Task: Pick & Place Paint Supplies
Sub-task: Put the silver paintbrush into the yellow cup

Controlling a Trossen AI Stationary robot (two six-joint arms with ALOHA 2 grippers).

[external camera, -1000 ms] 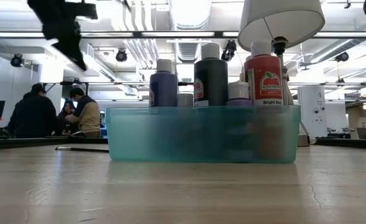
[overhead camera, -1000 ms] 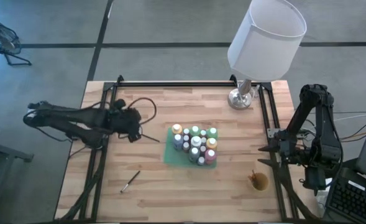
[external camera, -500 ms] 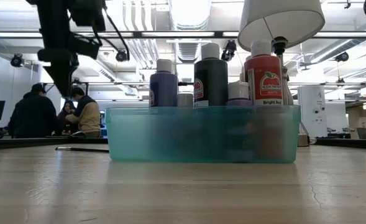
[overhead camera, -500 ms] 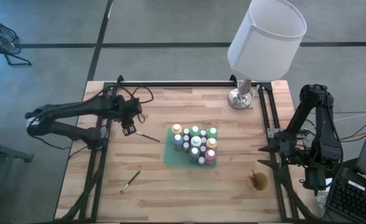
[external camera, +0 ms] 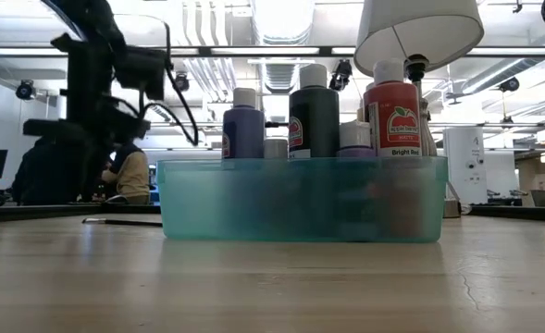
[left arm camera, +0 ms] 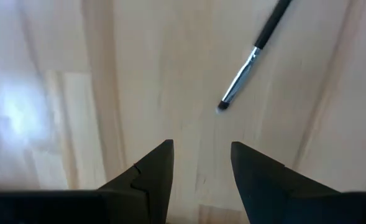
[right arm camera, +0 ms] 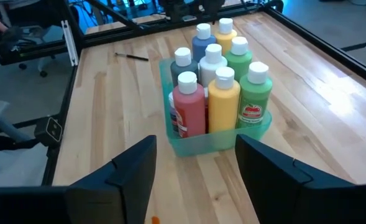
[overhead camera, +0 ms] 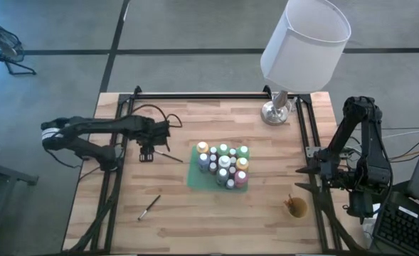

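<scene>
1 brush (left arm camera: 251, 57) diagonal, bristles toward left gripper (left arm camera: 200, 163)

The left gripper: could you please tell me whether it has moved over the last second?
Yes. In the high view the left gripper has turned and come down, now hovering by the brush.

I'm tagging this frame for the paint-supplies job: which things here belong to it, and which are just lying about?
Job:
- paint bottles in the teal bin
- brush by the open left gripper
- second brush nearer the front

Lying about:
- lamp
- tan cup
</scene>
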